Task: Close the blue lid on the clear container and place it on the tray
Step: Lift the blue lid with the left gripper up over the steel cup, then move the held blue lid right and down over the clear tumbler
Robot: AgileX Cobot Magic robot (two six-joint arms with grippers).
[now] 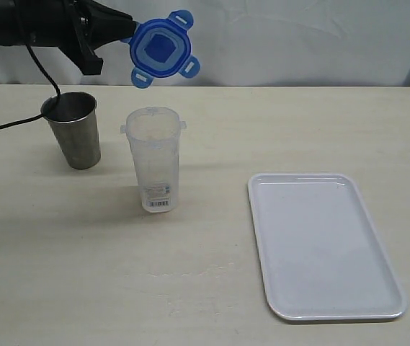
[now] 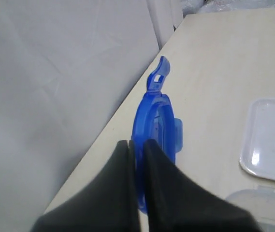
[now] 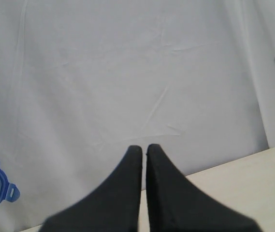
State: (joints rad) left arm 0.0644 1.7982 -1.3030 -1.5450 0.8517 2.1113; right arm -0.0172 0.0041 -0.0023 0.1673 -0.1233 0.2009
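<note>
A: The left hand (image 1: 127,30) is up high at the back, clamped on the rim of the lid (image 1: 160,49). The lid hangs on edge, its face turned to the front.
B: Yes, the fingers (image 2: 176,193) pinch the blue rim from both sides, with one flap sticking out past them. And the container (image 1: 154,160)?
A: Upright on the counter (image 1: 82,259), mouth open, below the lid and a touch in front of it. A steel cup (image 1: 73,131) stands near it on the left.
B: The tray (image 1: 323,245) lies flat to the right, well apart from the container.
A: The right hand (image 3: 143,149) is closed, fingertips together, pointing at the white backdrop (image 3: 127,72).
</note>
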